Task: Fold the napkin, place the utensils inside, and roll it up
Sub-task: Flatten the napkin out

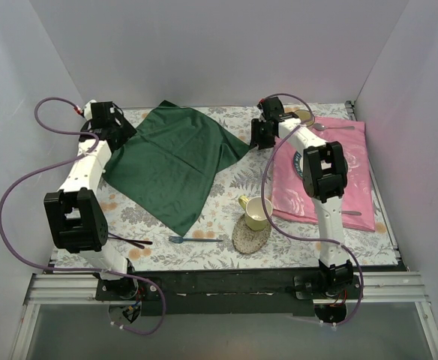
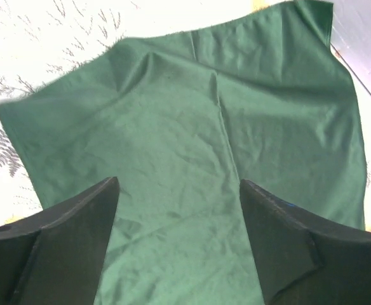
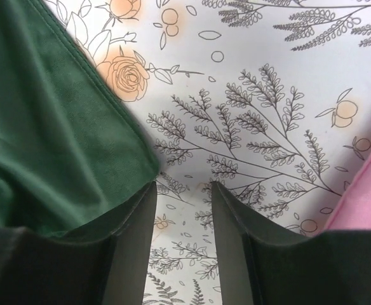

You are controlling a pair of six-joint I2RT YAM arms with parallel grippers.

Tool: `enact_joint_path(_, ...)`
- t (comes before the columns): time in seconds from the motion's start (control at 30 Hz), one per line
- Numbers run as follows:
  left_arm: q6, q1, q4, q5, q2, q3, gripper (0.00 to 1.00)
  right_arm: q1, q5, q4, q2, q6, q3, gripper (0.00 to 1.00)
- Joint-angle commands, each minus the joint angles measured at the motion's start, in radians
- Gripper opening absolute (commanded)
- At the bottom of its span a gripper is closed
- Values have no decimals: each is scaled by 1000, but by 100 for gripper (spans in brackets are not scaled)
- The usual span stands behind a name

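Note:
The dark green napkin (image 1: 175,163) lies spread flat on the floral tablecloth at centre left; it fills the left wrist view (image 2: 192,127) and shows at the left of the right wrist view (image 3: 39,127). My left gripper (image 1: 127,131) is open over the napkin's left corner, fingers (image 2: 84,222) wide apart with nothing between them. My right gripper (image 1: 255,142) is open beside the napkin's right corner, its fingers (image 3: 134,216) just clear of the cloth. The slate-blue fork (image 1: 195,239) lies near the front edge, below the napkin.
A yellow-green cup (image 1: 256,213) stands on a round coaster (image 1: 250,235). A pink cloth (image 1: 331,172) at the right holds a plate, a silver spoon (image 1: 331,127) and a silver fork (image 1: 356,214). A dark-handled utensil (image 1: 131,241) lies at front left. Grey walls enclose the table.

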State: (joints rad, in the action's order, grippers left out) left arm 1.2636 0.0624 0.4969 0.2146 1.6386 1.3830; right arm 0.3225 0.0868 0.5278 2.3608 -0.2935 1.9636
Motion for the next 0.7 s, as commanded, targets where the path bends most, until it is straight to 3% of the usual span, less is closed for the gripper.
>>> enact_joint_path(0.0, -20, -16, 9, -133, -34, 4, 66, 26, -22, -20, -40, 27, -30, 47)
enact_joint_path(0.07, -9, -48, -4, -280, -20, -44, 62, 35, -32, -38, -37, 36, -42, 46)
enact_joint_path(0.17, 19, -125, -40, -374, -32, -117, 57, 41, -6, -29, -2, 37, -14, 45)
enact_joint_path(0.4, 62, -214, -165, -422, -83, -272, 56, 58, -73, -60, 5, 7, -31, 36)
enact_joint_path(0.47, 66, -231, -187, -431, -77, -297, 55, 56, -123, -52, 9, 20, -16, 26)
enact_joint_path(0.57, 72, -236, -189, -463, -54, -306, 55, 50, -191, -40, 6, 43, 10, 1)
enact_joint_path(0.67, 82, -236, -181, -463, -57, -292, 55, 44, -226, -40, -24, 66, 4, 1)
